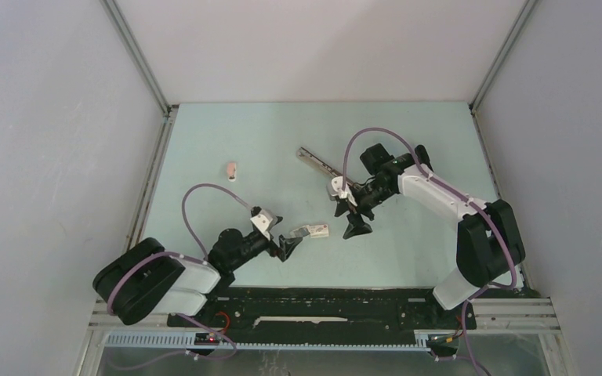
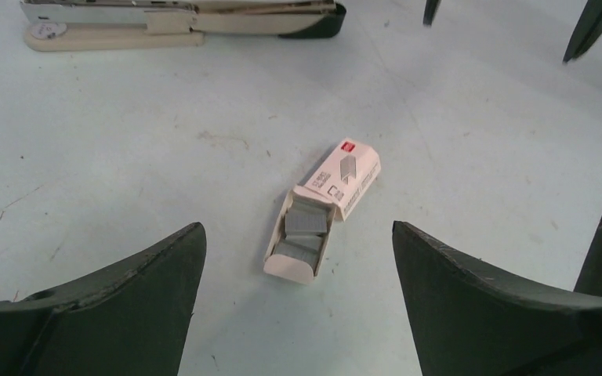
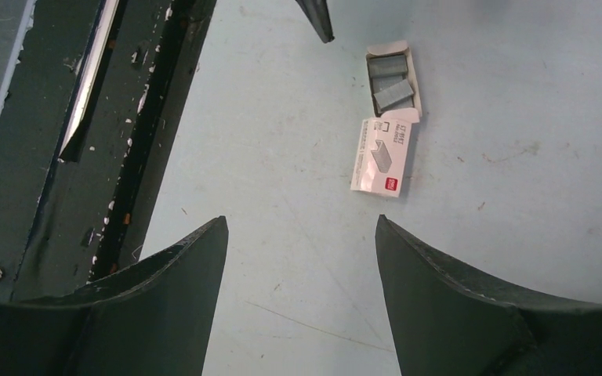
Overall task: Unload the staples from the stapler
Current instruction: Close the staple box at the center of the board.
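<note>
The stapler (image 1: 319,163), long, slim and silver, lies diagonally on the table behind the right gripper. In the left wrist view it (image 2: 180,17) lies across the top with a cream base and a black end. Grey staples (image 2: 307,223) lie as strips in an open pink-white staple box (image 2: 349,176), also seen in the right wrist view (image 3: 382,149) and from above (image 1: 312,231). My left gripper (image 2: 296,229) is open and empty, just short of the box. My right gripper (image 3: 301,219) is open and empty above bare table, between the box and the stapler (image 1: 347,219).
A small pink-white piece (image 1: 232,170) lies alone at the left middle of the table. The black base rail (image 3: 117,117) runs along the near edge. Grey walls enclose the table on three sides.
</note>
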Controlling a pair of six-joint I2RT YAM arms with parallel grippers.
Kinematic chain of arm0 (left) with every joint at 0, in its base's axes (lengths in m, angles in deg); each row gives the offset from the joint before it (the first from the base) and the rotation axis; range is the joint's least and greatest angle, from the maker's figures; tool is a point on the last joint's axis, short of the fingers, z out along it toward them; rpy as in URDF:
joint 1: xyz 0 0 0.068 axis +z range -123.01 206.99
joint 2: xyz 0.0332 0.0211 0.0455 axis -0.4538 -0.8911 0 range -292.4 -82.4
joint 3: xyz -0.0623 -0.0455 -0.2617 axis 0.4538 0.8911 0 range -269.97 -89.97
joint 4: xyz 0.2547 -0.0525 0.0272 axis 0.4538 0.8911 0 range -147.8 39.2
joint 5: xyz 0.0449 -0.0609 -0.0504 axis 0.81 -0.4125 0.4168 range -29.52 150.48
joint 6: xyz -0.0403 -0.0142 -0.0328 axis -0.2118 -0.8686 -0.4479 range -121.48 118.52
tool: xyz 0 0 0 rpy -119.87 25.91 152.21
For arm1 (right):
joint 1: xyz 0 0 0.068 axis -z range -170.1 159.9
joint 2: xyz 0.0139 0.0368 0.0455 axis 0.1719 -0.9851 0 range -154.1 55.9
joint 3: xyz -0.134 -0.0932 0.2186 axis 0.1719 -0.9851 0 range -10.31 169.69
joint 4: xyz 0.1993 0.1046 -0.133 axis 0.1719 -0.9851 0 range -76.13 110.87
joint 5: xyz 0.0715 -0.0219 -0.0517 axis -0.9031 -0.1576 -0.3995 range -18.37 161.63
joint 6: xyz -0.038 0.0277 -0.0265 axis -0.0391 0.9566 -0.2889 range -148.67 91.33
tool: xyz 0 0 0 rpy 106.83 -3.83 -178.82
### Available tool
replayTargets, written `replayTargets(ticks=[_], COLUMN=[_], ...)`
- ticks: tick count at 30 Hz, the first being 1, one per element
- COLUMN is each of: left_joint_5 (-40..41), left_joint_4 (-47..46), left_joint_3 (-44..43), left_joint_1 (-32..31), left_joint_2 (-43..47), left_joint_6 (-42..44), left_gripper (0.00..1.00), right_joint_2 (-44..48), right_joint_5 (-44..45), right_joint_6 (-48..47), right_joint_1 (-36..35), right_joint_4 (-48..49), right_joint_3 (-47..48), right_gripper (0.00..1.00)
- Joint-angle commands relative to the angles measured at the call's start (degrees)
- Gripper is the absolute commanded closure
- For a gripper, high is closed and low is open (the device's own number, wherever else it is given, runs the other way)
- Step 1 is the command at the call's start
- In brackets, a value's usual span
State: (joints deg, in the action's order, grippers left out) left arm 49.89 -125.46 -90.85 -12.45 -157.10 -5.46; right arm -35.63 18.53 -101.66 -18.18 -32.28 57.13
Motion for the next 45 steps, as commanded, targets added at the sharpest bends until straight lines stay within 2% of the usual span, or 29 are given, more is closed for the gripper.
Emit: replayTargets(ticks=[1, 10, 14, 25, 31, 41, 45], left_joint_5=[-0.2, 9.7, 10.4, 9.7, 6.8, 5.4, 4.3], left_joint_4=[2.0, 20.8, 23.4, 27.3, 27.1, 25.0, 23.3], left_joint_3=[-3.9, -10.3, -11.8, -15.1, -15.6, -14.9, -13.9], left_joint_1=[-1.1, -6.7, -6.7, -6.7, -6.7, -6.7, -6.7], left_joint_2=[-1.1, -1.1, -2.6, -6.5, -9.0, -10.7, -11.2], left_joint_6=[3.9, 10.6, 12.2, 12.9, 13.4, 13.8, 13.4], left_gripper=[0.08, 0.09, 0.11, 0.28, 0.39, 0.47, 0.49], right_joint_2=[0.6, 0.4, 0.6, -0.4, 0.5, 2.0, 1.8], right_joint_5=[-1.8, -2.0, -2.3, -2.0, 2.6, 7.5, 7.7], right_joint_6=[-1.1, -1.6, -2.0, -0.4, 8.5, 7.2, 7.8], right_joint_1=[1.1, 1.2, 1.3, 1.3, 0.3, -4.2, -4.8], right_joint_4=[-0.8, -1.2, -1.7, -0.3, 12.1, 30.4, 33.6], right_joint_3=[0.3, 0.3, 0.3, 0.3, -3.8, -13.2, -14.2], right_gripper=[0.22, 0.22, 0.22, 0.23, 0.23, 0.2, 0.19])
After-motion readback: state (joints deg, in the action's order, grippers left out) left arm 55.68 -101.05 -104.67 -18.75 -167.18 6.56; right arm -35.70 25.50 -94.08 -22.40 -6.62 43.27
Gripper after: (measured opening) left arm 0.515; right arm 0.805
